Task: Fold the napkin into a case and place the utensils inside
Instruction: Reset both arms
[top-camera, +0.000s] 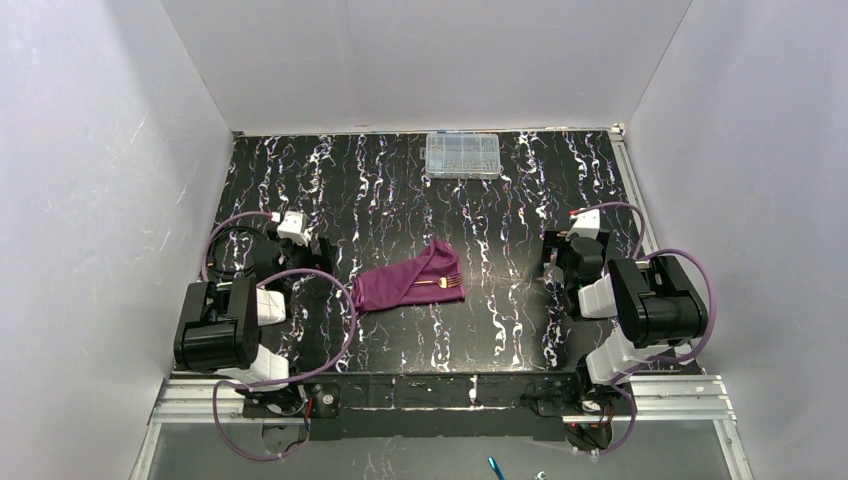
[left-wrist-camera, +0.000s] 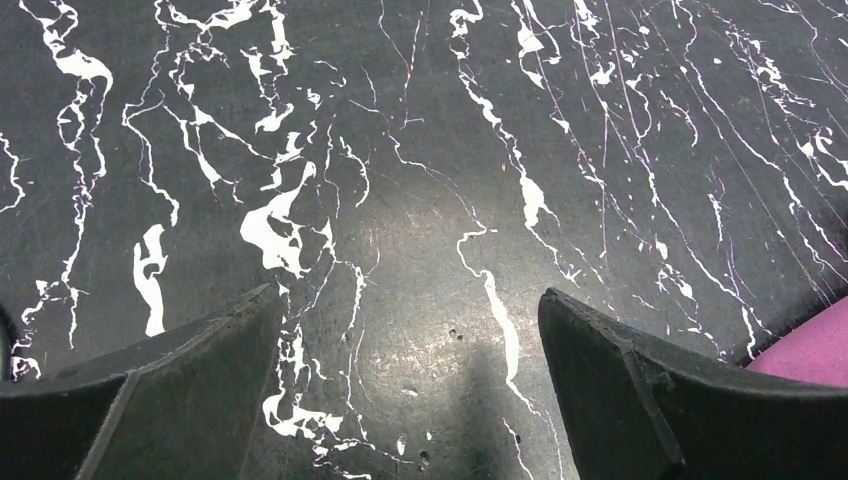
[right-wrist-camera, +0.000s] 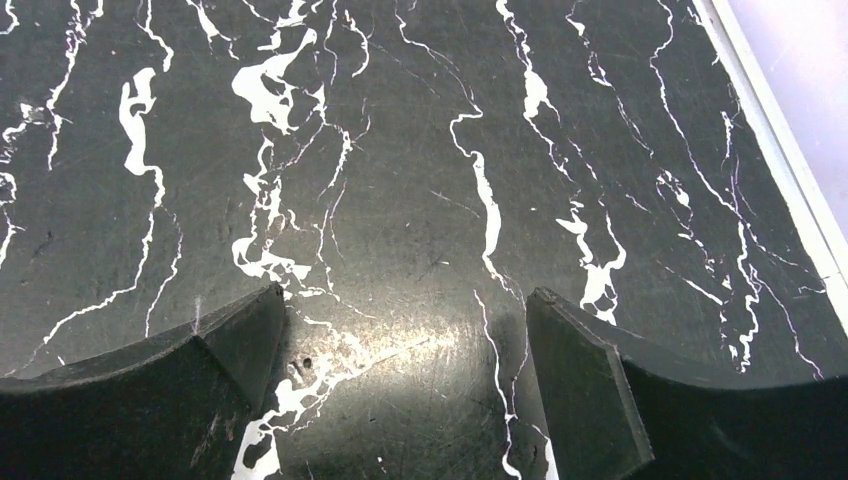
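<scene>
The plum-purple napkin lies folded as a narrow case (top-camera: 405, 281) in the middle of the black marbled table, running from lower left to upper right. The golden ends of the utensils (top-camera: 449, 284) lie on top of its right part; their shafts are partly hidden inside the cloth. A corner of the cloth shows at the right edge of the left wrist view (left-wrist-camera: 812, 348). My left gripper (top-camera: 318, 254) is open and empty, left of the case. My right gripper (top-camera: 553, 262) is open and empty, right of the case. Both wrist views show only bare table between the fingers.
A clear plastic compartment box (top-camera: 462, 155) sits at the far edge of the table (top-camera: 500, 330). White walls close in the left, right and back sides. A metal rail (right-wrist-camera: 775, 130) runs along the table's right edge.
</scene>
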